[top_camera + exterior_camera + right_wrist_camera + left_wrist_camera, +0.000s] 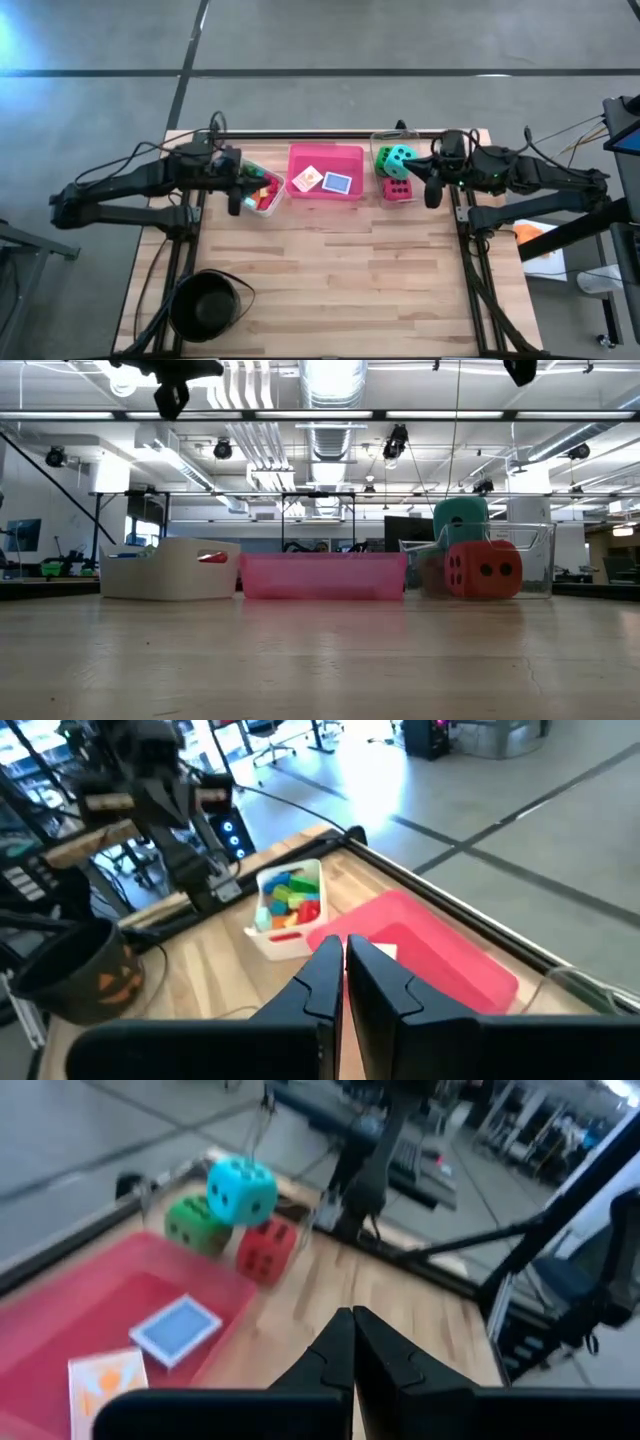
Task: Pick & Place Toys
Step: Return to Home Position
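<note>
Small bright blocks point(264, 190) lie in a white tray point(262, 934) at the far left. Two cards, a blue one point(176, 1328) and an orange one point(105, 1380), lie flat in the pink tray point(325, 152). A teal die point(241, 1190) sits atop a green die point(198, 1223) in a clear tray point(532, 560), with a red die point(397, 189) just in front of them. My left gripper point(238, 203) is shut and nearly level, its fingertips above the middle of the white tray. My right gripper point(432, 196) is shut and nearly level, its fingertips above the teal die's right edge. Neither holds anything.
A black round bowl point(205, 303) stands near the table's front left corner. The three trays line up along the far edge. Bare wooden tabletop point(340, 280) stretches between them and the front edge. The arms' frames run along both table sides.
</note>
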Action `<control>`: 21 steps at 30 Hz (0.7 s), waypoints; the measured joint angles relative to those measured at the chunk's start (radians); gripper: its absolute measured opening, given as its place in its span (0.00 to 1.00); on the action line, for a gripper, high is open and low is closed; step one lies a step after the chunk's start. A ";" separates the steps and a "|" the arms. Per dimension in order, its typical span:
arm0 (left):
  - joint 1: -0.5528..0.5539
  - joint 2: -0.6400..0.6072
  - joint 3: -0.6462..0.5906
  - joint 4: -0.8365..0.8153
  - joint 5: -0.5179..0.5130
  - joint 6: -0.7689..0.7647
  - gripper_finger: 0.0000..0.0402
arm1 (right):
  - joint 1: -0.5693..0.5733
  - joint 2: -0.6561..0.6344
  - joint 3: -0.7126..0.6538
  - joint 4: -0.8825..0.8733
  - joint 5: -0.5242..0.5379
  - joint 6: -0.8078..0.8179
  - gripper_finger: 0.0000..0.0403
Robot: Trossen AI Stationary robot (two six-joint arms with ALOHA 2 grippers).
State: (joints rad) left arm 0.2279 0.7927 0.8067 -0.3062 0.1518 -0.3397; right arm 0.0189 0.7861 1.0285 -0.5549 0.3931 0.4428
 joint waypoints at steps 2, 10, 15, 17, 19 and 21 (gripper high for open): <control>0.003 -0.025 -0.003 0.006 -0.006 0.001 0.01 | 0.000 -0.012 -0.020 -0.002 0.000 -0.004 0.04; -0.005 -0.107 -0.047 -0.034 -0.010 -0.038 0.01 | 0.003 -0.043 -0.097 -0.058 -0.007 0.020 0.04; -0.045 -0.176 -0.108 -0.005 0.032 0.042 0.01 | 0.003 -0.119 -0.171 0.041 -0.014 0.004 0.04; -0.053 -0.209 -0.143 0.002 0.030 0.042 0.01 | 0.003 -0.163 -0.213 0.061 -0.019 0.006 0.04; -0.054 -0.251 -0.187 0.017 0.028 0.040 0.01 | 0.003 -0.218 -0.261 0.101 -0.019 -0.001 0.04; -0.054 -0.298 -0.230 0.076 0.030 0.035 0.01 | 0.003 -0.279 -0.316 0.135 -0.031 -0.003 0.04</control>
State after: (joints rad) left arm 0.1734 0.4951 0.5768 -0.2306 0.1819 -0.3050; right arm 0.0223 0.5067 0.7126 -0.4202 0.3618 0.4396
